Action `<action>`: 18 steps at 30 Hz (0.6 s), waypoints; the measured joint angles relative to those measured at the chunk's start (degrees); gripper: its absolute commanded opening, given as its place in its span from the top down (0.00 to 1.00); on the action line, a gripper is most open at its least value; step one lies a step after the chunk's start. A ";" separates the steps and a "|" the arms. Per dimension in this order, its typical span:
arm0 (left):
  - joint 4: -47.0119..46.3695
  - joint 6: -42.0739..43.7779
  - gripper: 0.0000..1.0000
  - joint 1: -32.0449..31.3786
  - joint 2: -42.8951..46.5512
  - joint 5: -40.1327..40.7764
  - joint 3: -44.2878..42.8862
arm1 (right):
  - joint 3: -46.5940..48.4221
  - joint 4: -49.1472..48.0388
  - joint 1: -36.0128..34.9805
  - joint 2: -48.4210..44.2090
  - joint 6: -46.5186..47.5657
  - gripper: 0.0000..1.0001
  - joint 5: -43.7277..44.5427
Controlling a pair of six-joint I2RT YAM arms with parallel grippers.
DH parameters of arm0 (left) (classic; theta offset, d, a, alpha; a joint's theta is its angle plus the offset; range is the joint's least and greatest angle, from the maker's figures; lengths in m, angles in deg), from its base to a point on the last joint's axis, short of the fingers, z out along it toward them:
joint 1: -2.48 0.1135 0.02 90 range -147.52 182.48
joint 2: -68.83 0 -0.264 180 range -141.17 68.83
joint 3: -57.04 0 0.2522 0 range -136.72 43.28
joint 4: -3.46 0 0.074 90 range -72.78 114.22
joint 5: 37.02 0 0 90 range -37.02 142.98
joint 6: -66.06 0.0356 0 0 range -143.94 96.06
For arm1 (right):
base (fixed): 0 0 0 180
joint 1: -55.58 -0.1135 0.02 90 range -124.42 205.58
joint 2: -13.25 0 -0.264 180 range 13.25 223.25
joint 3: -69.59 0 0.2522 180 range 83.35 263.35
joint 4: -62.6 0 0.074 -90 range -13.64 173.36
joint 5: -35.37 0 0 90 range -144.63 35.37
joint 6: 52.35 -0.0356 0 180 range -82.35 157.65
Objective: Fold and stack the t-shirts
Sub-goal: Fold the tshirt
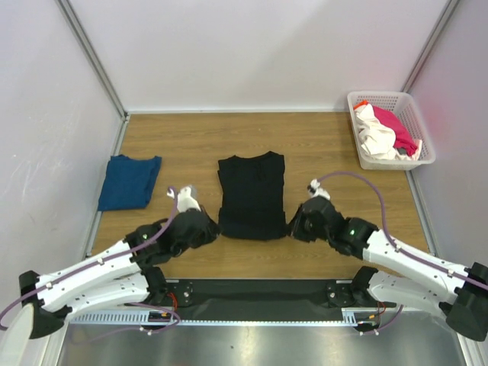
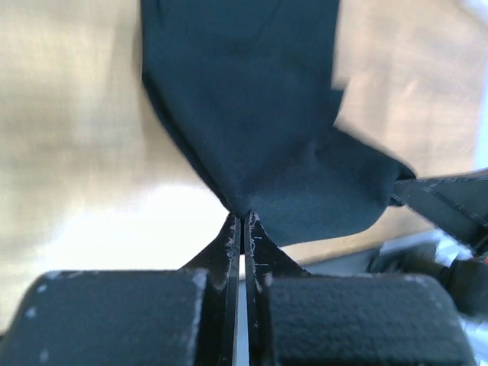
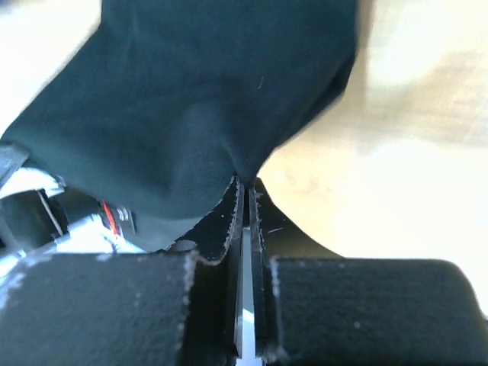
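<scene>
I see a black base plate with one arm at each end.

- **Left arm**, left of the plate: white link shells and black joint housings.
- **Right arm**, right of the plate: the same build, plus a green indicator light on a black joint.
- **Cabling:** a purple cable runs along each arm. Red wiring shows at the plate's left end.
- **Left gripper** and **right gripper**: black fingers with white-scuffed edges, set on grainy black blocks.
</scene>
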 measured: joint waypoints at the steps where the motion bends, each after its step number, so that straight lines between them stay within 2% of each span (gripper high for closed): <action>1: -0.28 1.20 1.00 0.50 -0.59 0.46 -1.40 | 0.98 -0.26 1.68 0.57 1.36 1.00 -0.22; 8: -8.33 10.95 1.00 14.03 -8.24 -2.75 -5.84 | 7.50 -4.90 13.11 8.46 11.34 1.00 -4.94; 14: -12.72 16.52 1.00 17.66 -16.02 -4.35 -9.99 | 18.03 -5.44 17.22 18.64 19.54 1.00 -5.38; 18: -15.63 18.73 1.00 19.69 -19.71 -4.72 -12.85 | 21.64 -7.34 19.98 22.80 23.23 1.00 -6.16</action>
